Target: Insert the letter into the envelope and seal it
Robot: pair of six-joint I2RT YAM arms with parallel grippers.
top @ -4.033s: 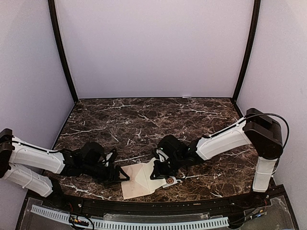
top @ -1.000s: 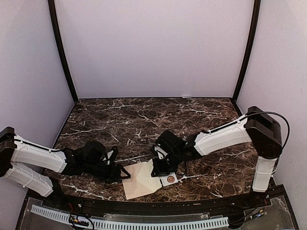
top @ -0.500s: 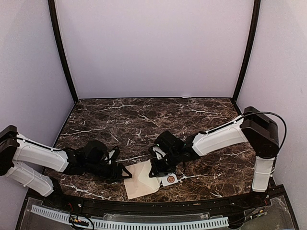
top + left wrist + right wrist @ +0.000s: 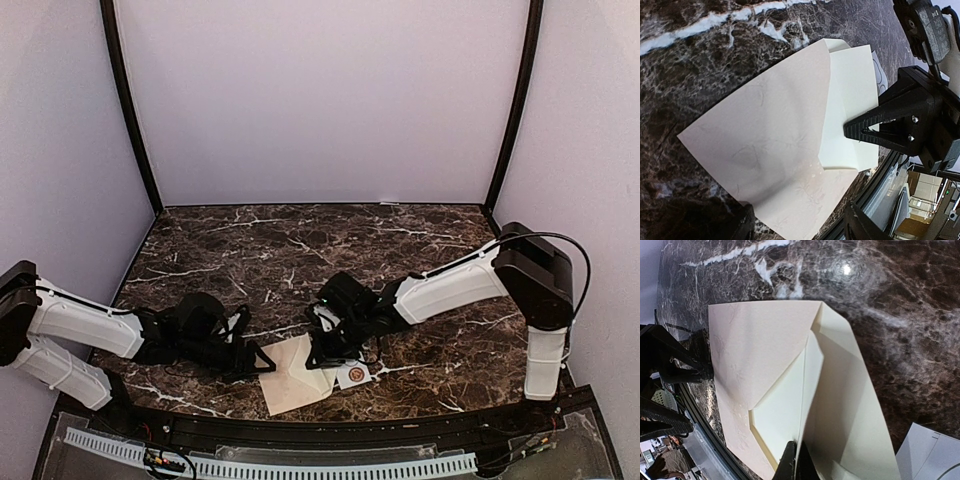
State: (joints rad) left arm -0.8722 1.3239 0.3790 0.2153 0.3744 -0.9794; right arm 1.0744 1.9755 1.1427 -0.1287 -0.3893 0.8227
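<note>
Paper at the front edge of the table (image 4: 300, 240) worries me: the envelope (image 4: 290, 385) lies flat, the letter (image 4: 850, 100) only partly inside, and with the left gripper (image 4: 255, 360) spread at its edge, a push from the right gripper (image 4: 797, 462), pinching the letter, could buckle it or skid the envelope. Against 4 seconds ago, the right gripper sits further left.

The envelope (image 4: 765, 145) is pinkish-tan with a faint mottled grain, and the letter (image 4: 847, 95) is a plainer, paler cream-white. The table (image 4: 300, 250) is dark brown marble veined in white. The small card (image 4: 352, 376) is white, printed with a circle.
</note>
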